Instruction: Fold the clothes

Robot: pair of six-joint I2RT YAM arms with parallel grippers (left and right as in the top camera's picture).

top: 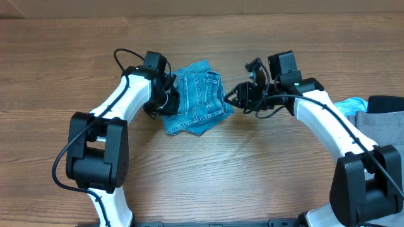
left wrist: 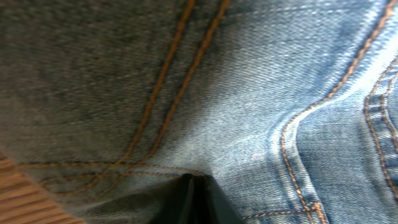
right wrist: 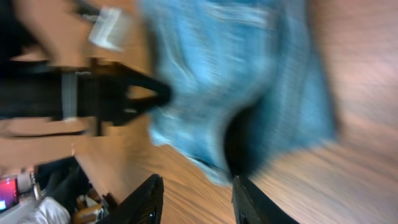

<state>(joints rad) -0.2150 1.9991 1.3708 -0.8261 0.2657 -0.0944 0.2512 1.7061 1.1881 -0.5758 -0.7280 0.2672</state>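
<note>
The clothes, light blue denim jeans [top: 197, 96], lie bunched in a folded heap at the middle of the wooden table. My left gripper [top: 173, 101] sits at the heap's left edge. In the left wrist view its dark fingers [left wrist: 198, 194] are pressed together, pinching denim [left wrist: 249, 93] near an orange-stitched seam. My right gripper [top: 229, 98] hovers just off the heap's right edge. In the blurred right wrist view that gripper [right wrist: 199, 196] stands open over bare wood, nothing between its fingers, and the jeans [right wrist: 236, 81] lie just ahead of them.
Grey trousers [top: 380, 125] and a pale-blue cloth [top: 349, 104] lie at the table's right edge beside my right arm. Bare wood [top: 240, 170] stretches in front of the jeans.
</note>
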